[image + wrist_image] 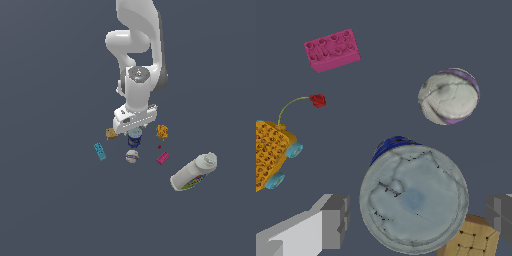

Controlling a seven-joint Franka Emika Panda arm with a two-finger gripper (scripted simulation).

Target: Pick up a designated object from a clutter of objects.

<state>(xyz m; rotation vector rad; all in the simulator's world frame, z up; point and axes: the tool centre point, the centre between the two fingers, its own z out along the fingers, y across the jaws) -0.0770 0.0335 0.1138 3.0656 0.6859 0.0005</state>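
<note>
Blue can [413, 197] btwn tan block [473, 240] & white ball [449, 96].

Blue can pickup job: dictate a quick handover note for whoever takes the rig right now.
End effector: open, fingers on either side of the small dark-blue cylindrical can with the pale grey lid, not yet closed on it.
Can stands upright on the floor, directly under the wrist.
Nearby: white ball with purple band, tan block, orange block, magenta brick.
Done: approach and alignment. Left: close, lift.
</note>
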